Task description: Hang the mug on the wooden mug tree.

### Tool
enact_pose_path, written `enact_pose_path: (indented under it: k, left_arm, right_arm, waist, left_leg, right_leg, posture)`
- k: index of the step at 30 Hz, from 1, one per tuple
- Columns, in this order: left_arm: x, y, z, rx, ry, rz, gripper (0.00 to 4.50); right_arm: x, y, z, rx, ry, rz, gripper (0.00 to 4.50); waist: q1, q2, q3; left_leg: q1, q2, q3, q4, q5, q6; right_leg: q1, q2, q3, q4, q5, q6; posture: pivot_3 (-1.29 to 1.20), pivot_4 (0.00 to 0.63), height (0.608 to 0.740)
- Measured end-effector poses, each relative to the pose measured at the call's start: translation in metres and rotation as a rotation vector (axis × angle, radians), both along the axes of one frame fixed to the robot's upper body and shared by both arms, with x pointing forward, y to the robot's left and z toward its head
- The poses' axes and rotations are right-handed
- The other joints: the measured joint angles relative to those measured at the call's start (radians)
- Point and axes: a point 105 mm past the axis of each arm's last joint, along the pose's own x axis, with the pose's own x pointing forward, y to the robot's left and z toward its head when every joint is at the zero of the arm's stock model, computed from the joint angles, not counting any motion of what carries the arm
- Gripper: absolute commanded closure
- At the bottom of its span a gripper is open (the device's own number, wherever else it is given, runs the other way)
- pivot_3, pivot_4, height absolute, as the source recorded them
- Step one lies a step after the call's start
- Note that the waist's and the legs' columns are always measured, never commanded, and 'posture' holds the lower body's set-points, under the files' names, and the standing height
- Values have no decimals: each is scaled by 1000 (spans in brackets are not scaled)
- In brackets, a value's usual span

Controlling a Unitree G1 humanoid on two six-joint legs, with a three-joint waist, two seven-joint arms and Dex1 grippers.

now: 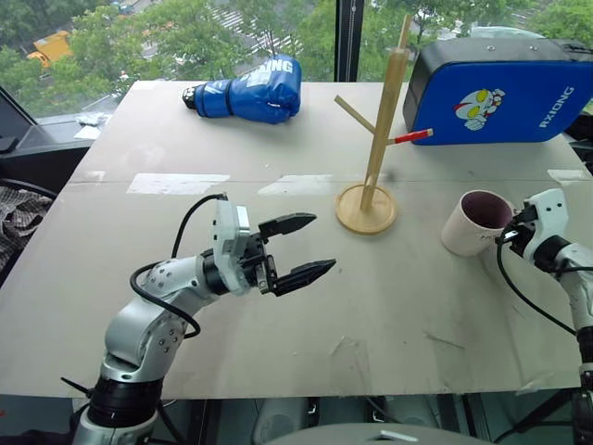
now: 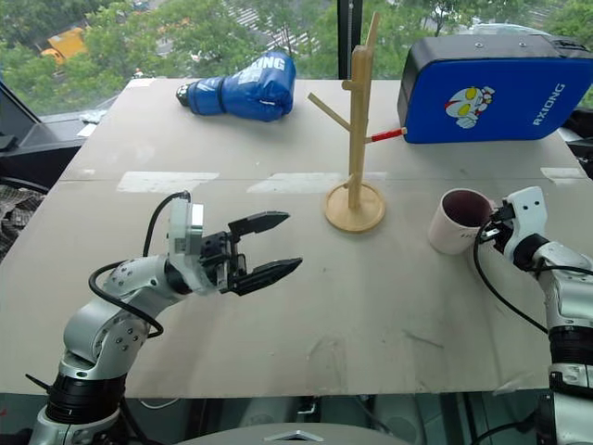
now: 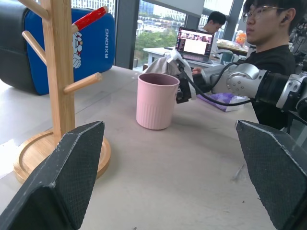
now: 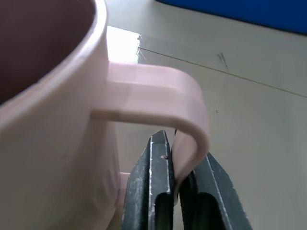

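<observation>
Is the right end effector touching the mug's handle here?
Touching. In the right wrist view, the right end effector has both black fingers pressed against the lower part of the mug handle, one on either side.

The mug tree (image 1: 375,139) loses its top at the frame's edge. The mug (image 4: 53,120) is cropped, its lettering unreadable.
</observation>
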Motion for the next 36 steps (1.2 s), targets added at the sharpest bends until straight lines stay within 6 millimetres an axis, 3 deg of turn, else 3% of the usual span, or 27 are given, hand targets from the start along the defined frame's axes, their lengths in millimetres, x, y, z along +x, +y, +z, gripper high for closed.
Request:
enact_pose_path:
  k: [4, 8, 16, 19, 25, 35, 36]
  left_arm:
    - [2, 3, 4, -32, -4, 22, 0]
    - [5, 5, 8, -59, -16, 50, 0]
    - [2, 20, 14, -137, -89, 104, 0]
    - [-3, 24, 12, -150, -96, 98, 0]
    - [-12, 31, 9, -174, -74, 115, 0]
    - [-22, 33, 8, -186, -58, 147, 0]
    - [-22, 34, 8, -187, -59, 153, 0]
  right_arm:
    - [0, 19, 39, -21, -89, 97, 4476]
    - [3, 55, 118, -97, -272, 264, 4476]
    - [9, 125, 172, -201, -318, 603, 4476]
    - [14, 129, 177, -239, -300, 649, 4476]
    - [33, 129, 161, -323, -176, 731, 4476]
    - [47, 153, 161, -407, -150, 828, 4476]
    - [48, 156, 158, -420, -134, 833, 4213]
  waist:
    - [-5, 2, 1]
    - [-5, 2, 1]
    - [-2, 1, 2]
    - [4, -1, 2]
    - [-8, -1, 3]
    - [-26, -1, 3]
    - [-26, -1, 3]
  left_leg:
    - [0, 0, 0, 0, 0, 0]
    - [0, 0, 0, 0, 0, 0]
    - [-2, 0, 1, 0, 0, 0]
    - [-2, 0, 0, 0, 0, 1]
    - [-2, -1, 1, -1, -1, 1]
    - [-2, 0, 1, -1, -1, 1]
    - [-2, 0, 1, -1, -1, 1]
  right_leg:
    - [-1, -1, 0, 0, 0, 0]
    - [-1, -2, 0, 0, 0, 0]
    - [-3, -5, -1, -1, 0, -1]
    - [-2, -6, -4, -1, 1, -1]
    - [-3, -7, -3, -1, 1, -1]
    - [-3, -7, -3, -1, 1, -1]
    - [-3, -7, -3, -1, 1, -1]
  posture:
    - [0, 150, 731]
    - [0, 150, 731]
    - [0, 150, 731]
    - [0, 150, 731]
    - [0, 150, 731]
    - [0, 150, 731]
    - [0, 150, 731]
